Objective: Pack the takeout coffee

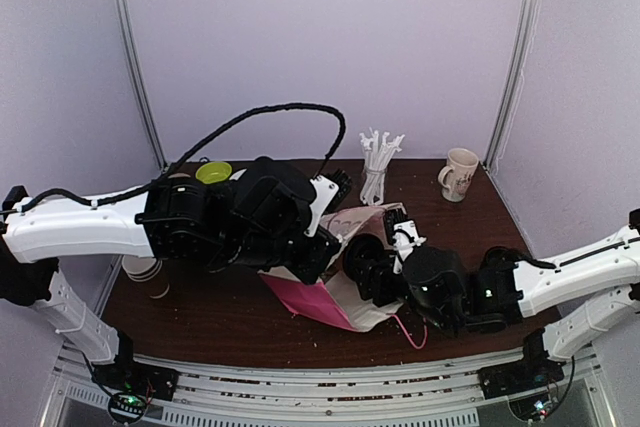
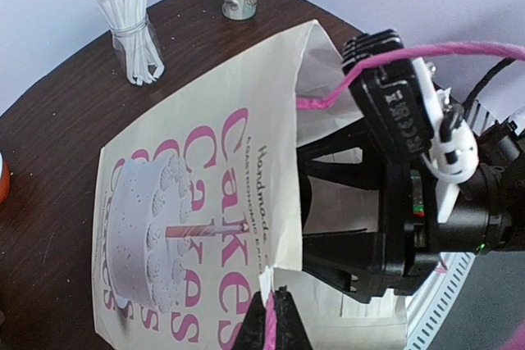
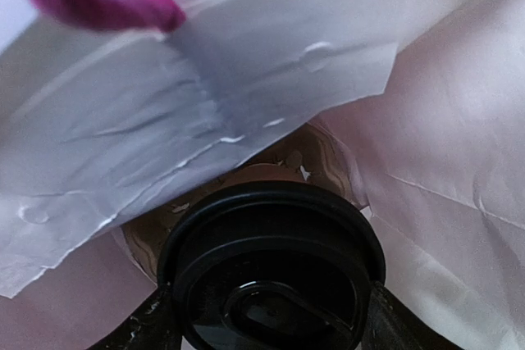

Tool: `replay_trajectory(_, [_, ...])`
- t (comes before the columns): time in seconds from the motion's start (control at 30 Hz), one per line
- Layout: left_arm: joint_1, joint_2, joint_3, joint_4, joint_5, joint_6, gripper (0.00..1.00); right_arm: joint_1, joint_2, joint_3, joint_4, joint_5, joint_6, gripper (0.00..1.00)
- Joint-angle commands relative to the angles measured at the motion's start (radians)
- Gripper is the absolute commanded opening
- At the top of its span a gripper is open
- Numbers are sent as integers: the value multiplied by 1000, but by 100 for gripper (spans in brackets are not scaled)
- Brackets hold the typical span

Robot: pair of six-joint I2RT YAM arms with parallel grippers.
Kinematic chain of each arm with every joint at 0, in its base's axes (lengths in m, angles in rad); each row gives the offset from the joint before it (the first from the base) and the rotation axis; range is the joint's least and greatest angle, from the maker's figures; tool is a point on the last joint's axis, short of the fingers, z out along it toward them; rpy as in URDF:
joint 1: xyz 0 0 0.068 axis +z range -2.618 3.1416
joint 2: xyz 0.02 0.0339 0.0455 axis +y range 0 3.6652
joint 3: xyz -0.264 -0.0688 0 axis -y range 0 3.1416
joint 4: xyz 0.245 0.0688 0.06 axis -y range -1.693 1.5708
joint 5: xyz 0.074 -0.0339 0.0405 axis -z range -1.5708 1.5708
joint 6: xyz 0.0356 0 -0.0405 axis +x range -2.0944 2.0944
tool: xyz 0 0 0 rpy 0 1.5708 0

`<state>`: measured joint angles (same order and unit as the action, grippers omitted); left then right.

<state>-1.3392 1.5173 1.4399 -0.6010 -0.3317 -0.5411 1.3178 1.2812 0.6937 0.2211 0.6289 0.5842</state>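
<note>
Brown paper cup with round black plastic lid [image 3: 271, 272]: clamped between wide-spread right fingers [image 3: 143, 327], inside cream paper cake bag [image 2: 205, 202], base pointing deeper in. Left fingers [image 2: 291, 329] pinched on pink cord handle [image 2: 394, 59].

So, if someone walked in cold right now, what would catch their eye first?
Probably the cream paper bag with pink "Cakes" lettering, held tilted over mid-table with its mouth toward the right arm. The left jaws are pinched shut on its pink cord handle. The right jaws are deep inside the bag, gripping the black-lidded takeout coffee.
</note>
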Motion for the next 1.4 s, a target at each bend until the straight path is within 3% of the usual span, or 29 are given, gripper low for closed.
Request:
replay_trajectory(0.0, [-7,2,5,66,12,-9,0,3,37,26,2,67,24,56])
replay_trajectory(0.57, [-8,-24,-44,63,28,-53,0,-31,93,16,15,144,69,56])
replay_trajectory(1.37, [-7,-18,-6,95,3,-73,0,-49,232,-28,316,61,81,56])
